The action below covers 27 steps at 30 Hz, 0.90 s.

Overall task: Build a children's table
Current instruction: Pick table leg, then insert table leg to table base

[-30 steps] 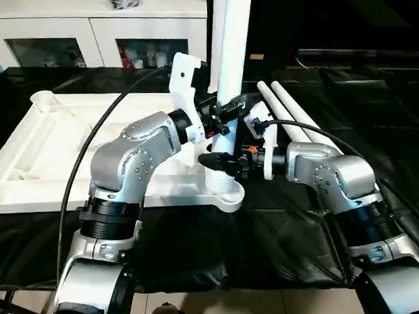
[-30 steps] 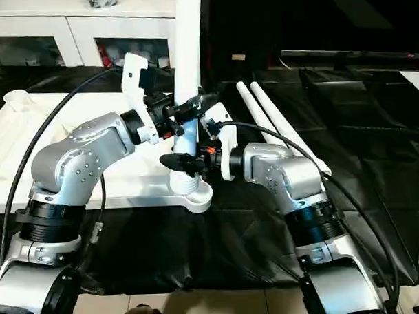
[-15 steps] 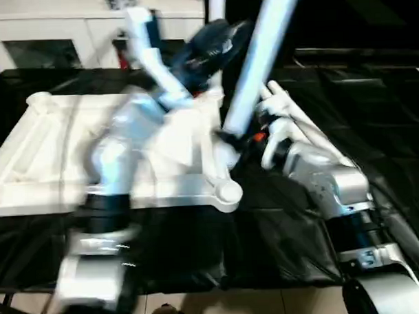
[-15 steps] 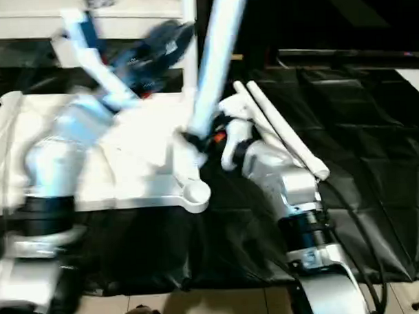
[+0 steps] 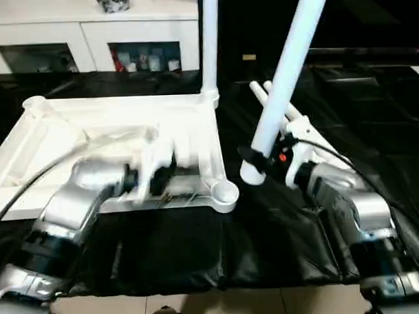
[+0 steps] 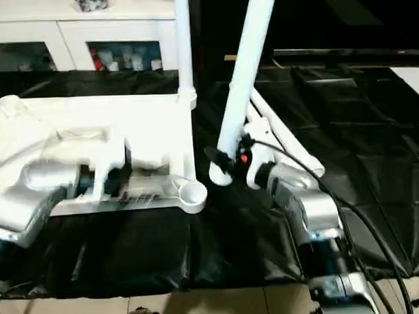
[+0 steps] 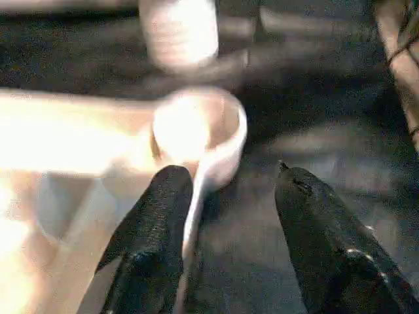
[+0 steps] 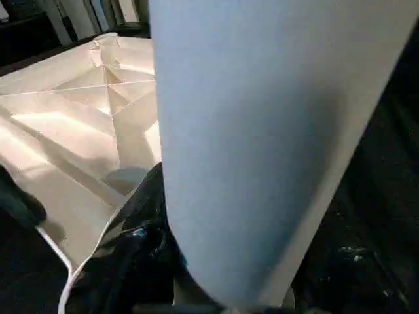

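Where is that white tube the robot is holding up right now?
In the head views, the leg is clamped near its lower end in the right gripper, leaning over the black cloth just right of the upturned tabletop's empty near corner socket.

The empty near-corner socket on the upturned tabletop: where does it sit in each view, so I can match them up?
Left eye view: socket at the tabletop's near right corner, left of the held leg's lower end.
Right eye view: same corner, left of the leg.
Left wrist view: round cup just beyond the left claw.
Right wrist view: I cannot make it out; the leg blocks much.
Shared landmark: the tilted held leg.
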Available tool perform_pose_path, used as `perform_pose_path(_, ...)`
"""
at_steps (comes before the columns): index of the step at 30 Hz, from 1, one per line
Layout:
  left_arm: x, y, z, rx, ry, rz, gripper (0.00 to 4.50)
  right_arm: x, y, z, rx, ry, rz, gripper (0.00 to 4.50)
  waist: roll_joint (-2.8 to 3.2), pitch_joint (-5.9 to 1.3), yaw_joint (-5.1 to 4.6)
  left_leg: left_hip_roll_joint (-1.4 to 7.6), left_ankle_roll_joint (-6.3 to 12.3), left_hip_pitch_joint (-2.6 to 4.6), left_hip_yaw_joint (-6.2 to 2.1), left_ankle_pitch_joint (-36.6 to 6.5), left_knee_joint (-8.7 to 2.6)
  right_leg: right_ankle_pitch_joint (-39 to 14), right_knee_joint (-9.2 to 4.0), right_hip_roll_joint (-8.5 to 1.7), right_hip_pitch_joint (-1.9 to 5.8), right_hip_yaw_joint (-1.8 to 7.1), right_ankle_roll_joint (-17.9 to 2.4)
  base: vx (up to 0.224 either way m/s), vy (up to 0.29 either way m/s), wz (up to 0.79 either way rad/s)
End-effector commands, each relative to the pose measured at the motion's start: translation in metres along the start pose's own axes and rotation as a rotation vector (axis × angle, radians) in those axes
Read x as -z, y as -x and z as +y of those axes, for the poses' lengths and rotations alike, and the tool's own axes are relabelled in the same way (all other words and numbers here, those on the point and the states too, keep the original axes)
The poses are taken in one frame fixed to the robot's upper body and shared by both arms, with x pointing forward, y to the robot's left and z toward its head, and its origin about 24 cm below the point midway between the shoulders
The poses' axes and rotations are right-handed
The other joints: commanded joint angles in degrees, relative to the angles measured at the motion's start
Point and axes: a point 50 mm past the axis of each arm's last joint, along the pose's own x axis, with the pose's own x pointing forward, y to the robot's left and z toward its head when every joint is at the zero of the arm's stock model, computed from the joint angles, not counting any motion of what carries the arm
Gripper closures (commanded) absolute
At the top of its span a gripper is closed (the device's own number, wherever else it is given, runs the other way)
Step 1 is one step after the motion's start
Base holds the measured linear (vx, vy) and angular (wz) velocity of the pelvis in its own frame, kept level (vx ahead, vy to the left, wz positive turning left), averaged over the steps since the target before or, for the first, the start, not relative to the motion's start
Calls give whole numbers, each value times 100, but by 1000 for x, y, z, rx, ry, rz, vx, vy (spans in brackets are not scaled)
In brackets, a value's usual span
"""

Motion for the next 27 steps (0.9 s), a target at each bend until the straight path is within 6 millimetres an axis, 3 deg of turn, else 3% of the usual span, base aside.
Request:
perform_pose_path(1, 4, 2, 4, -18, -40, 50, 237, -9, 1, 2, 14, 30, -32, 261, 118, -432, -45, 76, -495, 210, -33, -2165, -481, -1542, -451, -242, 219, 208, -879, 0, 0, 0)
perform_pose_path(2, 6, 2, 7, -33, -42, 59, 247, -9, 1, 2, 13, 33, -29, 261, 144, -431, -41, 77, -503, 209, -36, -2167, -478, -1512, -445, -246, 217, 210, -901, 0, 0, 0)
perform_pose_path(4, 11, 2, 10, -50, -47, 79, 279, -8, 2, 3, 7, 37, -27, 261, 128, -430, -36, 71, -486, 209, -34, -2194, -476, -1531, -458, -246, 221, 211, -914, 0, 0, 0)
perform_pose_path(13, 19, 5, 21, -50, -70, 87, 339, -5, 1, 8, -24, 60, -16, 261, 89, -427, -22, 74, -435, 204, -33, -2160, -477, -1562, -459, -272, 229, 216, -987, 0, 0, 0)
perform_pose_path(27, 32, 4, 25, -28, 3, 166, 441, -7, -5, 11, -109, 90, 25, 261, 79, -422, -33, 98, -419, 192, -34, -2107, -487, -1486, -430, -294, 239, 222, -1067, 0, 0, 0)
